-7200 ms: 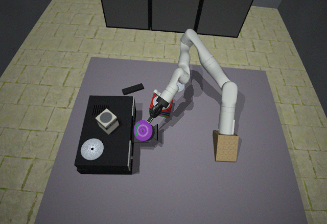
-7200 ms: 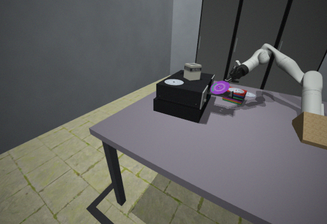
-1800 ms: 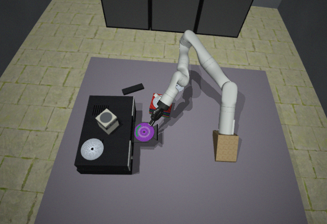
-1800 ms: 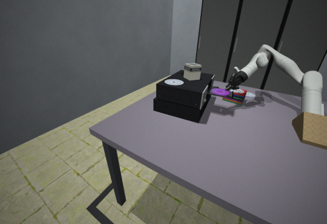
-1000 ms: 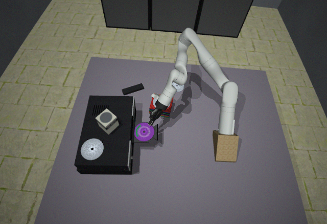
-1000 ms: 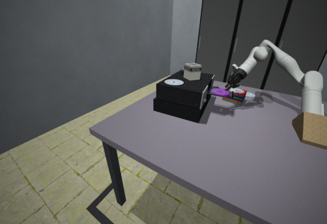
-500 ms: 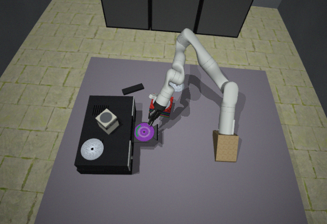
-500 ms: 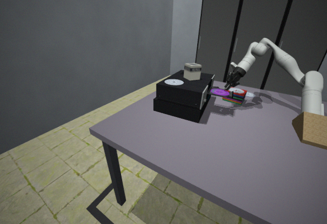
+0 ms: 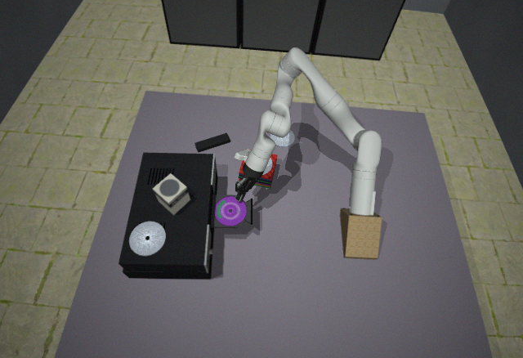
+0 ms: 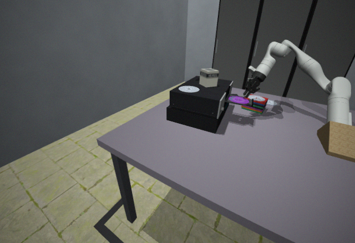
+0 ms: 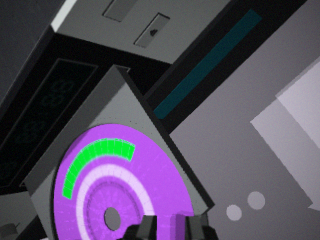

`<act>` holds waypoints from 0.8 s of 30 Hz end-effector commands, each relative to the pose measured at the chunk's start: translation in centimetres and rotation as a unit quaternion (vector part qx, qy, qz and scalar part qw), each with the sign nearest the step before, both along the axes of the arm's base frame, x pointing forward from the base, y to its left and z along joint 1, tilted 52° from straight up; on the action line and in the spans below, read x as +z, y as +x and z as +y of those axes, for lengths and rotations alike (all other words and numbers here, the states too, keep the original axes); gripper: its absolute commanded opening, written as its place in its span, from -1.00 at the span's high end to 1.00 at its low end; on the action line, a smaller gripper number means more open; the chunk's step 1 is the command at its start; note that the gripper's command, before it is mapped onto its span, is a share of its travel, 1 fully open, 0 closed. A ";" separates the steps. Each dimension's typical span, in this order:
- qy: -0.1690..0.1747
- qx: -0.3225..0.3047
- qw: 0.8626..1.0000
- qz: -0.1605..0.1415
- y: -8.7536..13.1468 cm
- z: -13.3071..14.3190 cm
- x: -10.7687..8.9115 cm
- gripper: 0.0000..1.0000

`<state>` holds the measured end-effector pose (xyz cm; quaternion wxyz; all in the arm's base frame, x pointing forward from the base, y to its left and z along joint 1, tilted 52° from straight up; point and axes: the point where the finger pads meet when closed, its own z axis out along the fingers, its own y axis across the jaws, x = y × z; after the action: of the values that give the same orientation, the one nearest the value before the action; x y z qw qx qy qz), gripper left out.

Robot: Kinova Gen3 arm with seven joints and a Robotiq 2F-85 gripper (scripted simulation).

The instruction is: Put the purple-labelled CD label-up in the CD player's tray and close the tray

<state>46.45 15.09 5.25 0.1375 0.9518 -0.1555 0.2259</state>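
The purple-labelled CD lies label-up on the pulled-out tray. It looks flat in the round recess, with the recess edge showing round its left side in the wrist view. The black CD player stands on the table, and the tray sticks out of its front. My gripper is open by a narrow gap and holds nothing. Its tips point down over the CD's outer edge; whether they touch it is not clear.
A beige box and a silver disc rest on the player. A stack of coloured cases stands beside the tray, below my arm. A black bar and another disc lie farther back.
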 end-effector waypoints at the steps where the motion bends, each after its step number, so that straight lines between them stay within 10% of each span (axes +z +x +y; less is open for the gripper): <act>1: -0.012 0.000 1.000 0.006 -0.1 0.1 -0.2 0.52; 24: -0.024 -0.006 1.000 0.010 -0.2 0.1 -0.3 0.52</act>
<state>46.36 15.16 4.96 0.1600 0.9490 -0.1578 0.2212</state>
